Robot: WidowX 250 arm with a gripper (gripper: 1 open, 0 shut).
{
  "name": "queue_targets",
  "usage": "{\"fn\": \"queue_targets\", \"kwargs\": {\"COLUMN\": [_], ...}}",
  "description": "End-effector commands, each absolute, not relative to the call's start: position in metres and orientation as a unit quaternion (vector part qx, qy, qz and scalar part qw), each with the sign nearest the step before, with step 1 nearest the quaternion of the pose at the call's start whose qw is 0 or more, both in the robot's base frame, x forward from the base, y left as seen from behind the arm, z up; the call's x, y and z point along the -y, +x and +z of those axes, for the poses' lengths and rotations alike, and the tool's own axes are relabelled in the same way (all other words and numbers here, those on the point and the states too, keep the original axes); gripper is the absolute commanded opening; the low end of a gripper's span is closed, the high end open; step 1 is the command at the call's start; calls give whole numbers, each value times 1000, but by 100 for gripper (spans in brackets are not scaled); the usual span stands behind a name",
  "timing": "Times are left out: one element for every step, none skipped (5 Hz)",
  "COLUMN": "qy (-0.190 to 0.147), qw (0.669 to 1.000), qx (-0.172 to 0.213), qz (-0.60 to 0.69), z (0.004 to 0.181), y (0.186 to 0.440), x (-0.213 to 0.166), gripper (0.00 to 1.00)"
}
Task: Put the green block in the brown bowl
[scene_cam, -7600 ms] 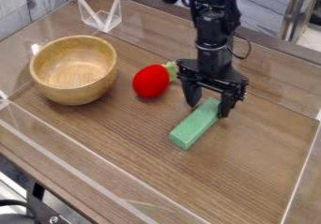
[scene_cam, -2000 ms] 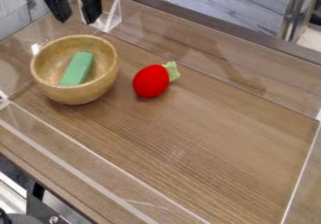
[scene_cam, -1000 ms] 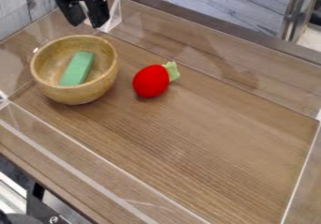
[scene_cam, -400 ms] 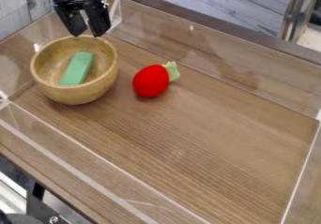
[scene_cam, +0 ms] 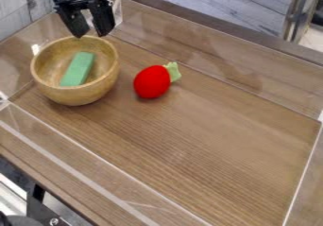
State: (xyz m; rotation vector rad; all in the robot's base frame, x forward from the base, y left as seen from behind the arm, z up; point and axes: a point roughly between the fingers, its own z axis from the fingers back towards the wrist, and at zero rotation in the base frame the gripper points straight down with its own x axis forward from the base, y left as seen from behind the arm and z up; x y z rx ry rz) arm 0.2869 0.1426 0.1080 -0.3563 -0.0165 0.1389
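The mint-green block [scene_cam: 79, 68] lies inside the brown bowl [scene_cam: 44, 89], a round wooden bowl at the table's left. My gripper [scene_cam: 89, 25] hangs just above the bowl's far rim, pointing steeply down. Its two dark fingers [scene_cam: 76, 22] stand spread apart with nothing between them. The gripper and the block are apart.
A red strawberry-like toy [scene_cam: 154, 80] with a green top sits to the right of the bowl. A clear plastic stand [scene_cam: 113, 12] rises behind the gripper. Low clear walls [scene_cam: 76, 159] edge the wooden table [scene_cam: 214, 145].
The open gripper has drifted a little down and right, from the top-left corner toward the bowl's far rim. The block and bowl have stayed still.
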Motion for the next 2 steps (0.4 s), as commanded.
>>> {"fn": "queue_targets", "kwargs": {"qy": [-158,-159], "qw": [984,982], "qx": [43,41], "qz": [75,88], "z": [135,136], "y": [291,291], "x": [-153,-163], "gripper": [100,100]}}
